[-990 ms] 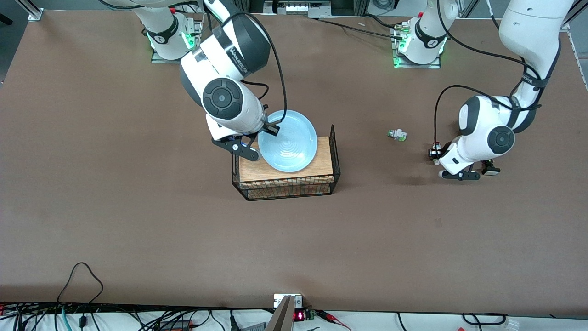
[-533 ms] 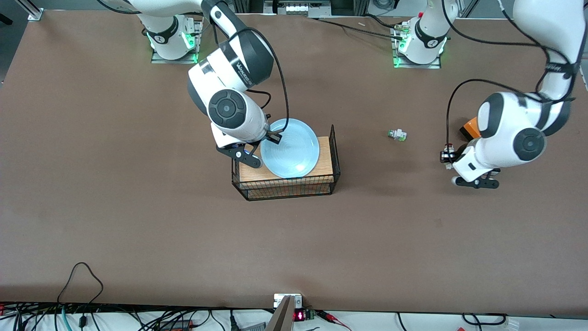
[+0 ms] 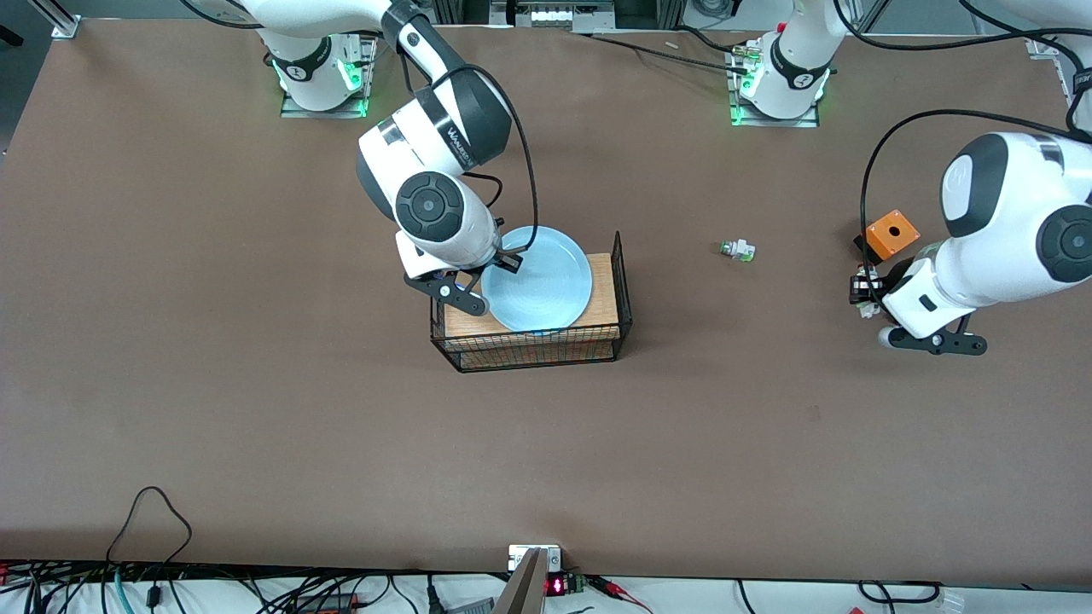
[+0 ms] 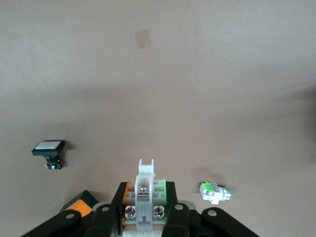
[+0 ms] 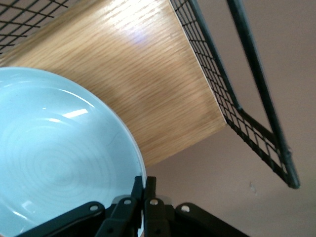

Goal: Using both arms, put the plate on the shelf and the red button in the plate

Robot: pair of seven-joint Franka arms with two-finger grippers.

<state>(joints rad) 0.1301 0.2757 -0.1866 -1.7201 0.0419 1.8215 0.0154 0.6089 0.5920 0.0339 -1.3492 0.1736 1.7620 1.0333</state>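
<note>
1. Plate (image 3: 537,286): one, pale blue.
2. Wire basket (image 3: 627,294): one, with one wooden board (image 3: 601,294) inside.
3. Small button parts: three: red button (image 4: 144,190), green-tipped white part (image 3: 737,250), black-based part (image 4: 48,149).
4. Orange box (image 3: 891,233): one.
5. Arms: two, one gripper each.

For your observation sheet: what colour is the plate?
Pale blue, glossy; the plate shows best in the front view.
</note>
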